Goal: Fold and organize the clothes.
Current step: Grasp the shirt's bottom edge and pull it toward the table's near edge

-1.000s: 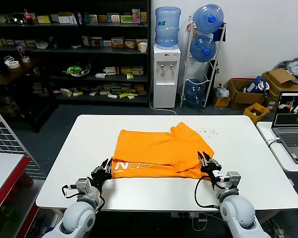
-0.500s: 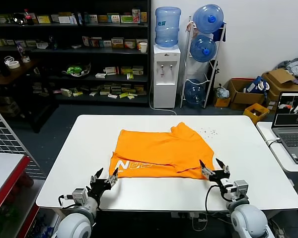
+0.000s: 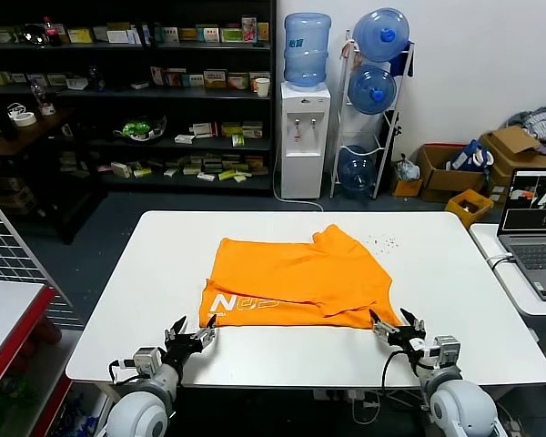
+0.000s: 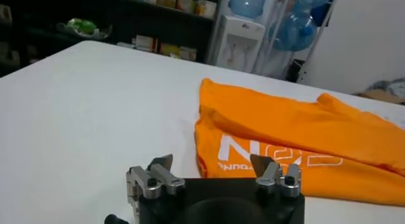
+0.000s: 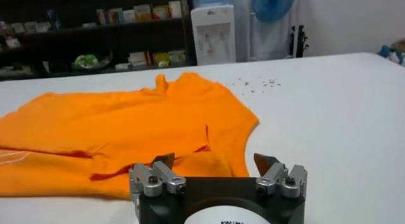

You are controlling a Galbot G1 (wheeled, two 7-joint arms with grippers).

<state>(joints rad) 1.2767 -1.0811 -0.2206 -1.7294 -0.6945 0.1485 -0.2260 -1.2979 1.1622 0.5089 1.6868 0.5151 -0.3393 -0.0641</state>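
The clothes are one bright orange T-shirt [image 3: 296, 282], lying partly folded in the middle of the white table [image 3: 455, 273], with white lettering along its near left edge. My left gripper [image 3: 193, 339] hovers open just off the shirt's near left corner, nothing between its fingers. My right gripper [image 3: 398, 326] stands open just off the near right corner, also empty. The left wrist view has the left gripper [image 4: 212, 163] facing the lettered edge of the shirt [image 4: 304, 133]. In the right wrist view the right gripper [image 5: 214, 159] faces the shirt's [image 5: 126, 124] layered hem.
Small dark specks [image 3: 382, 242] lie on the table beyond the shirt. A laptop [image 3: 537, 228] sits on a side table at the right. A red-edged surface [image 3: 9, 309] stands at the left. A water dispenser [image 3: 306, 137] and shelves are behind.
Both grippers have opened, let go of the shirt's near corners and drawn back toward the table's near edge. The shirt lies where it was laid.
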